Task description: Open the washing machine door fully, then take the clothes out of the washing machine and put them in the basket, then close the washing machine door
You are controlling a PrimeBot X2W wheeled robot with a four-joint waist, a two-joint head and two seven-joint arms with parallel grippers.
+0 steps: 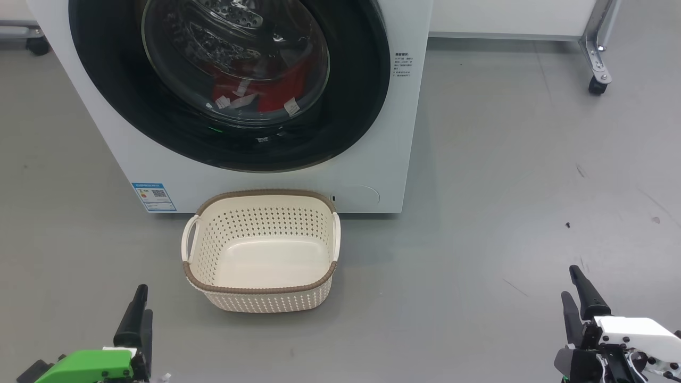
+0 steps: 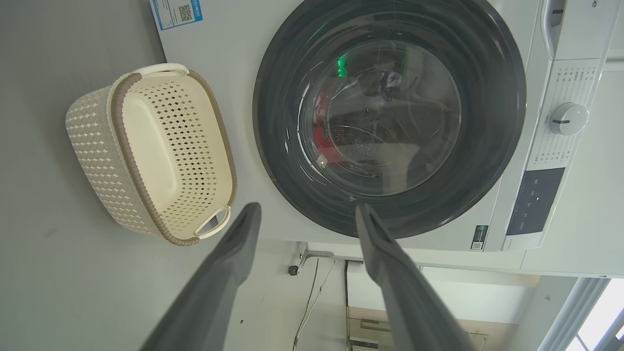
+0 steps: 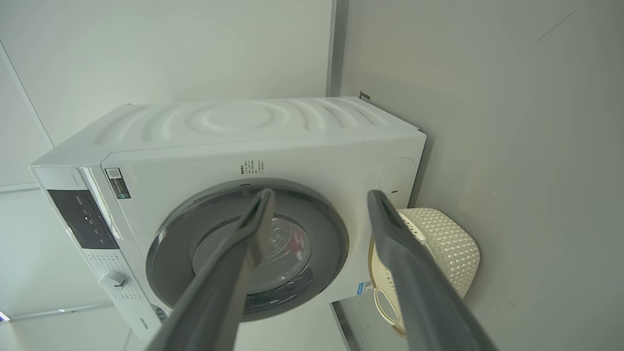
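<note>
Grey smooth floor (image 1: 505, 159) spreads before us, scuffed with a few dark marks. On it stands the large white front-loading washing machine (image 1: 372, 175), with a small blue sticker (image 1: 154, 197) low on its front. We see the big round glossy black-rimmed washing machine door (image 1: 106, 80) shut flat against the machine's front, its bulging clear glass bowl at the centre. Behind that glass, low in the perforated steel drum, lie the red clothes (image 1: 276, 93) with white tags. Just in front of the machine's base, below the door, the small cream perforated plastic basket (image 1: 260, 290) sits upright on the floor, with a brown woven-look rim and two white side handles; we cannot tell whether it touches the machine. Our left pincer (image 1: 143, 300) hovers at the lower left, near the basket but apart from it, its two dark fingers spread wide and gripping nothing. Our right pincer (image 1: 570, 281) hangs at the lower right, well apart from the basket, its fingers likewise spread and free. Far off to the right, a metal leg on a castor (image 1: 597, 58) stands on the floor
</note>
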